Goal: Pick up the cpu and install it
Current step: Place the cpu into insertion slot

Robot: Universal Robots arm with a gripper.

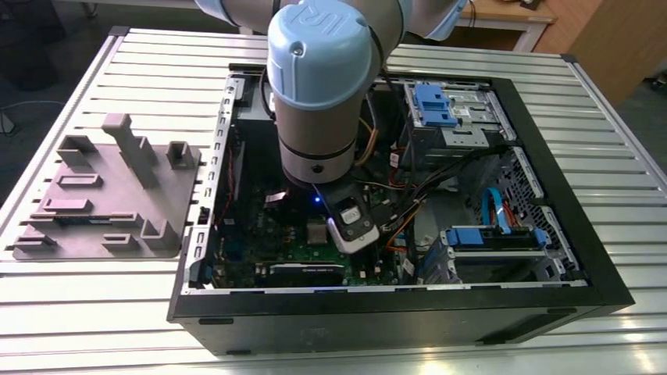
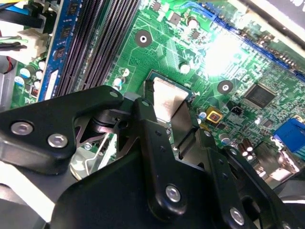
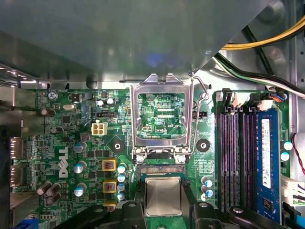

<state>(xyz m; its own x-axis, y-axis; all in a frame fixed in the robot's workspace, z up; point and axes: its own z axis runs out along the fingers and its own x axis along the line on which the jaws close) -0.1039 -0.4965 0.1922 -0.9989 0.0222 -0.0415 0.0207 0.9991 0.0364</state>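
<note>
One arm [image 1: 323, 86] reaches down into the open computer case [image 1: 583, 258] on the slatted worktop [image 1: 136, 70].

Exterior view: the wrist is low over the green board [image 1: 302, 254], in the half of the case toward the exterior view's left. A grey fixture tray [image 1: 105, 203] lies outside the case, well apart. A bundle of cables [image 1: 417, 199] runs just beside the wrist on the exterior view's right.

Second wrist view: the cpu [image 2: 167, 98] sits between the two black fingers [image 2: 152, 143], silvery top up and flat to the board. The jaws are part open around its two opposite edges, not yet clamped on it. The dark socket edge [image 2: 157, 75] shows directly beneath and just beyond the chip. Memory slots [image 2: 100, 38] run alongside, near but not touching.

First wrist view: the cpu [image 3: 163, 195] is again between the part-open fingers [image 3: 131, 210], directly over the socket. Whether it is seated or just above, I cannot tell. The chip is square (no long axis to speak of). The clamping line runs across it, with one finger on the side of the memory slots [image 3: 233, 152]. The metal retaining frame [image 3: 135, 117] is swung open and lies beyond the socket, clear of the chip. Its wire lever [image 3: 206, 95] is likewise out of the way. Small capacitors [image 3: 120, 179] stand close to the finger on the far side from the memory, which I judge the tightest spot.
</note>
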